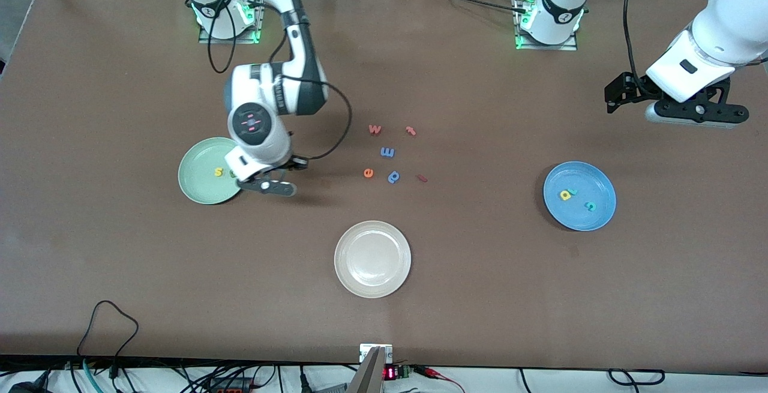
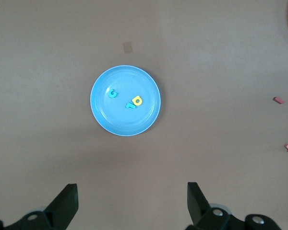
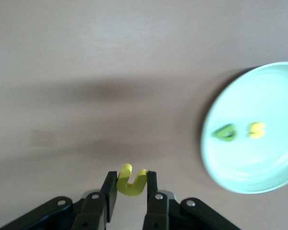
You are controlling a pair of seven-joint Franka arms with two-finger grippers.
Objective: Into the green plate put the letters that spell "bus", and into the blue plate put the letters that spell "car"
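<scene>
The only writing I can read is the foam letters themselves. In the middle of the front view lie an orange "w" [image 1: 375, 129], a red "t" [image 1: 411, 131], a blue "m" [image 1: 387, 152], an orange "e" [image 1: 368, 173], a blue round-bodied letter [image 1: 393, 177] and a small red piece [image 1: 422, 178].

My right gripper [image 3: 130, 184] is clamped on the yellow "u" [image 3: 131, 182]; in the front view it hangs at centre left, by the green plate's [image 1: 195, 184] rim on the side toward the loose letters, the arm bent down from its base at upper left. That plate holds the yellow "s" [image 1: 219, 171] and the green letter [image 3: 225, 132].

My left gripper [image 2: 132, 201] waits with fingers spread wide, at the upper right of the front view, above the table. The blue plate [image 1: 600, 207] at centre right holds the yellow "a" [image 1: 565, 195], the teal "r" [image 2: 130, 106] touching it and the teal "c" [image 1: 591, 206].
</scene>
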